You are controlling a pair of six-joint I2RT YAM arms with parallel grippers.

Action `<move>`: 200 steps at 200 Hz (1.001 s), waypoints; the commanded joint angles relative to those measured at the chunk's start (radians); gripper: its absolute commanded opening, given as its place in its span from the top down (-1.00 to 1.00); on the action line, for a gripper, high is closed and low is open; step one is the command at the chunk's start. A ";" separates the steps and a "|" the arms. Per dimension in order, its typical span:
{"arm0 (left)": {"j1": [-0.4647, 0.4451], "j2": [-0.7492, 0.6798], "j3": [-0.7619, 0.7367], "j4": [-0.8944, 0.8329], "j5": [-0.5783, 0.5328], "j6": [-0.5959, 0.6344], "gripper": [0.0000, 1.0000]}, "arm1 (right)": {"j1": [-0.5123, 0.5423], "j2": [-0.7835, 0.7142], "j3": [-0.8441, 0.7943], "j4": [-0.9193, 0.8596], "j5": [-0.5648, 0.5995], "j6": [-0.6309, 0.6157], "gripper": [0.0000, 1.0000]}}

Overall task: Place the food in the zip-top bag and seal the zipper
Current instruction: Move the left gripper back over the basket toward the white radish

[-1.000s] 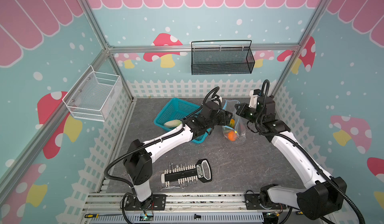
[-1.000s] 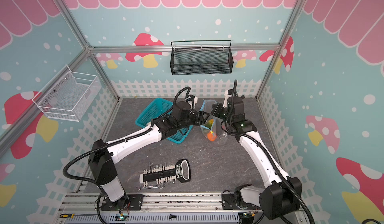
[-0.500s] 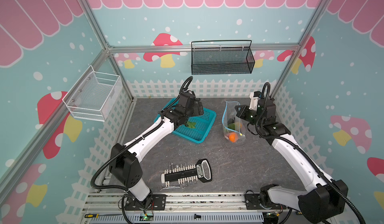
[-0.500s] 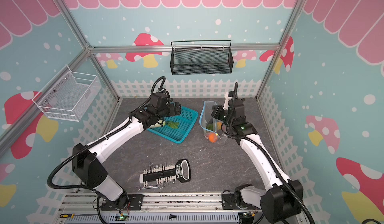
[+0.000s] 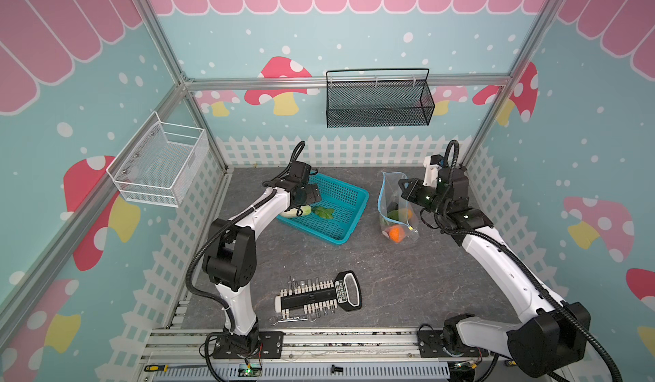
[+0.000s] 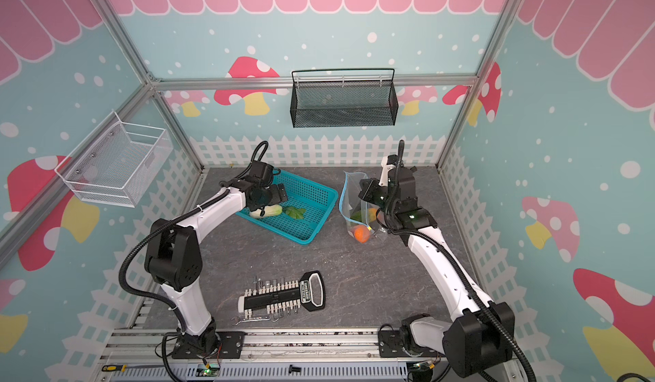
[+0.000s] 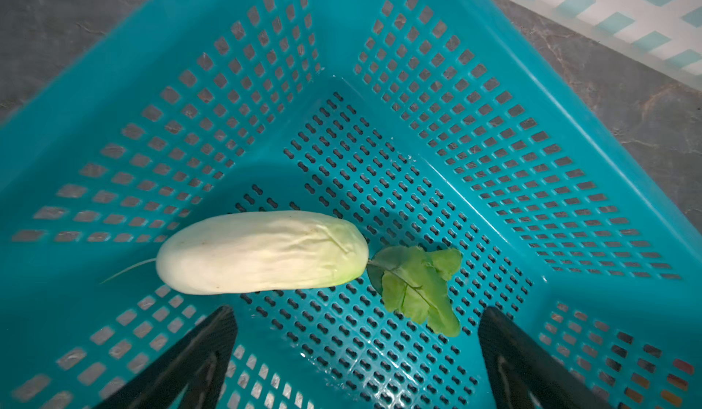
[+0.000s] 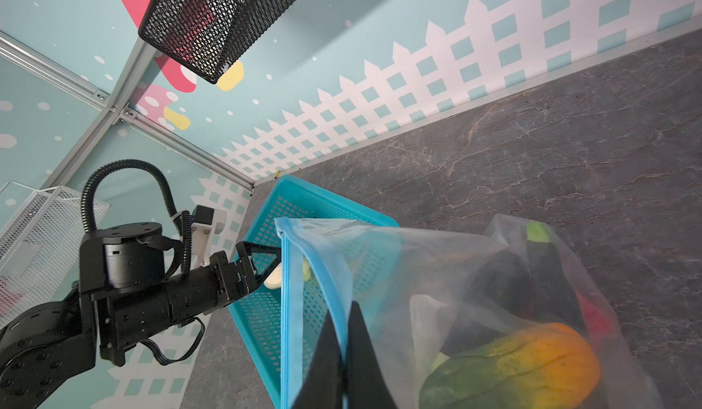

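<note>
Tabletop (image 5: 390, 274) — left pincer (image 7: 359, 314) wide above basket (image 5: 342, 203)

No legible text anywhere. The black bit holder (image 5: 312, 297) on the table (image 5: 407, 274) has a small white-lettered label (image 5: 341, 289), possibly a brand, too small to read.

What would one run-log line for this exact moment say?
left tool: open, near white radish in basket | right tool: shut on zipper of bag | bag: mouth open, food inside
</note>
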 commanded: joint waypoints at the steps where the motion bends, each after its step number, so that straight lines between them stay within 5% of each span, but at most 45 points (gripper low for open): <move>1: 0.012 0.060 0.062 -0.061 0.005 -0.082 -0.98 | -0.006 0.004 0.000 0.034 -0.008 0.003 0.95; 200: 0.047 0.238 0.190 -0.054 0.072 -0.141 -0.83 | -0.006 0.023 0.002 0.037 -0.008 0.010 0.95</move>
